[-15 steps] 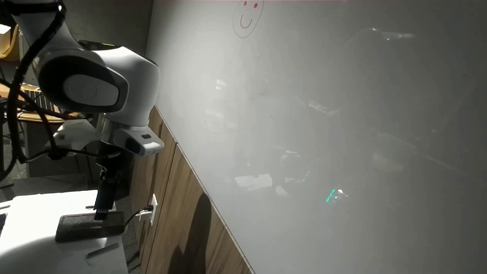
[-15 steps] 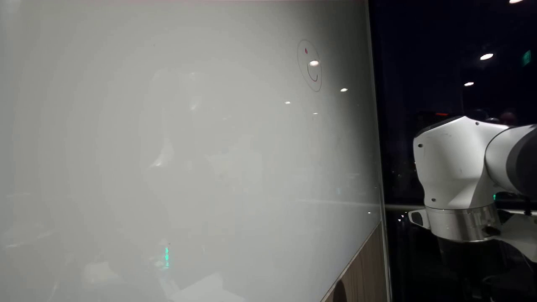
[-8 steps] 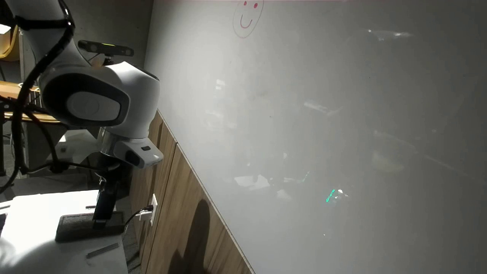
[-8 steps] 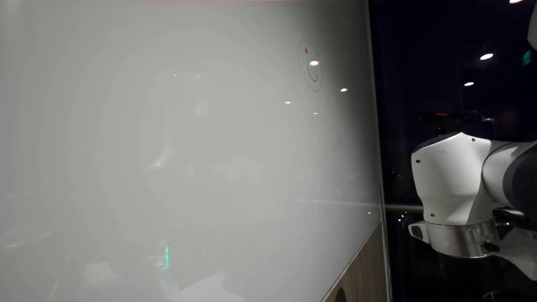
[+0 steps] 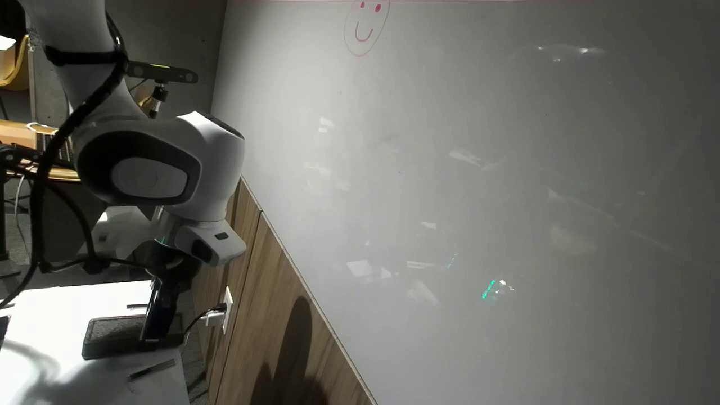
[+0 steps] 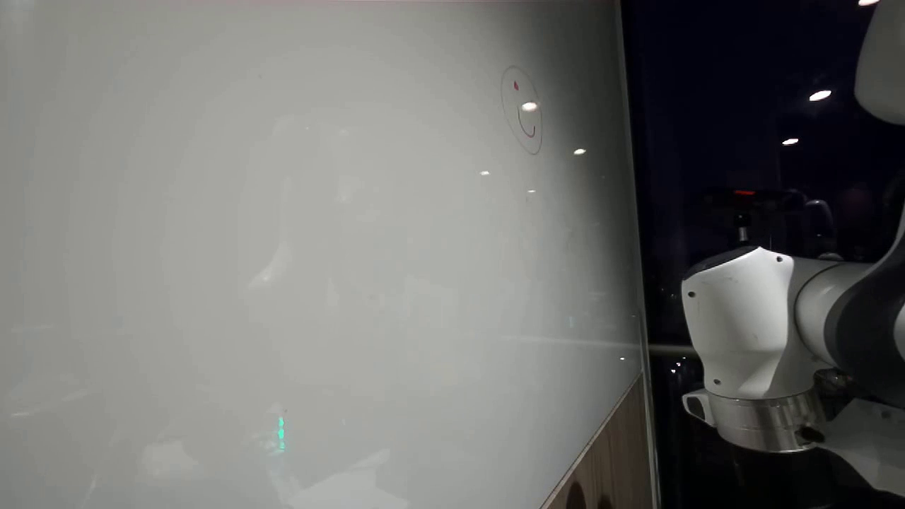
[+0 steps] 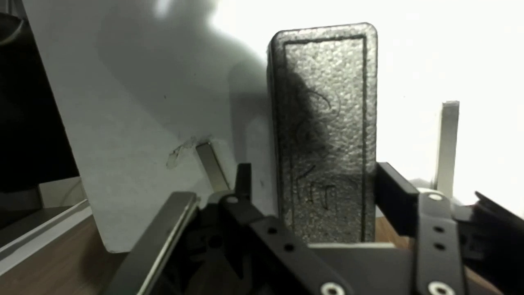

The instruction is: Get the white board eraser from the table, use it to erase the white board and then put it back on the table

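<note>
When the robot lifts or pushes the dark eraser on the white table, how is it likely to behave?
The eraser is probably stiff: its long edges look straight. It seems unlikely to roll or tip, as it lies flat on the table. Its bumpy top suggests little slipping there.

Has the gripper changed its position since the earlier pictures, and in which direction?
Yes, downward: in an exterior view, the gripper is now lower against the fixed wall outlet.

white board [image 5: 495, 185] cropped, eraser [image 7: 327, 135] markings [image 7: 326, 196] seemingly illegible
</note>
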Controlling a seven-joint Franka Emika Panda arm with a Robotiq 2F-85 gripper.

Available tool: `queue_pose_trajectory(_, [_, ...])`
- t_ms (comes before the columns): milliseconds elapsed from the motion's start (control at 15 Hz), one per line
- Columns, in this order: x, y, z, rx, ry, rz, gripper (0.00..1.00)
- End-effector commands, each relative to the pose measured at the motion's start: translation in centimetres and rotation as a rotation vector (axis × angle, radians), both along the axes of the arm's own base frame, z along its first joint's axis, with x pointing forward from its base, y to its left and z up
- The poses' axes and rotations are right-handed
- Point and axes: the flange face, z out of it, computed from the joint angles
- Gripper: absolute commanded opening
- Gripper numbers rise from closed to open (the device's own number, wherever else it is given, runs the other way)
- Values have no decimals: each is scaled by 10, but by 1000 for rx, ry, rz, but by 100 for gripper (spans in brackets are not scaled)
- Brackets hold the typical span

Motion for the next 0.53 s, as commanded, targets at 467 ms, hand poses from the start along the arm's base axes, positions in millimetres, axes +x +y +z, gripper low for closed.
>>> queue_pose_trajectory(467, [18, 12, 8, -5, -19, 4, 31])
